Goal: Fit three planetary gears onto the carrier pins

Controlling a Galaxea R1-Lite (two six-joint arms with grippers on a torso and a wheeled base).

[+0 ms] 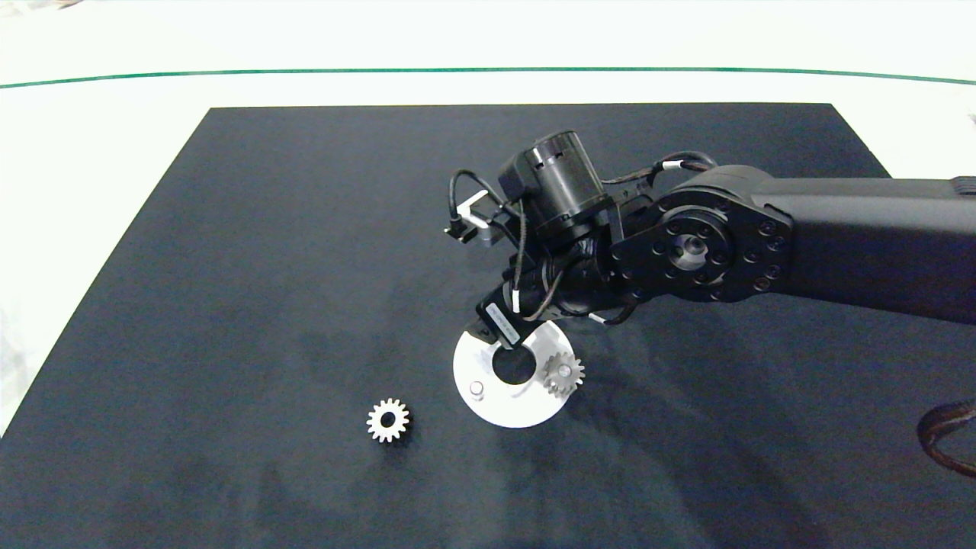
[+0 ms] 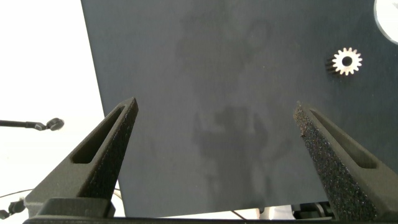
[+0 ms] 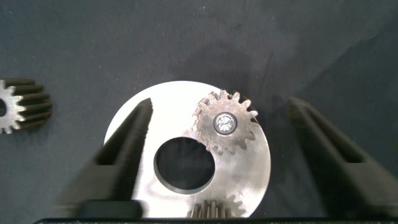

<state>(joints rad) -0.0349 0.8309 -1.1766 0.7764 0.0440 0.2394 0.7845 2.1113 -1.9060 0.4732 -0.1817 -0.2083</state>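
The white disc (image 1: 509, 408) lies on the black mat, and one planetary gear (image 1: 563, 374) sits on its right carrier pin (image 3: 224, 123). A second carrier pin (image 1: 476, 389) stands bare at the disc's left. My right gripper (image 1: 499, 332) hovers over the disc's far side, open, its fingers (image 3: 127, 146) straddling the disc (image 3: 174, 106). Teeth of another gear (image 3: 214, 213) show on the disc under the gripper's base; its pin is hidden. A loose gear (image 1: 387, 419) lies flat on the mat left of the disc. My left gripper (image 2: 214, 106) is open and holds nothing, outside the head view.
The black mat (image 1: 267, 267) covers most of the white table, with bare mat to the left and behind the disc. A dark cable loop (image 1: 949, 438) shows at the head view's right edge. In the left wrist view the loose gear (image 2: 346, 61) lies far ahead.
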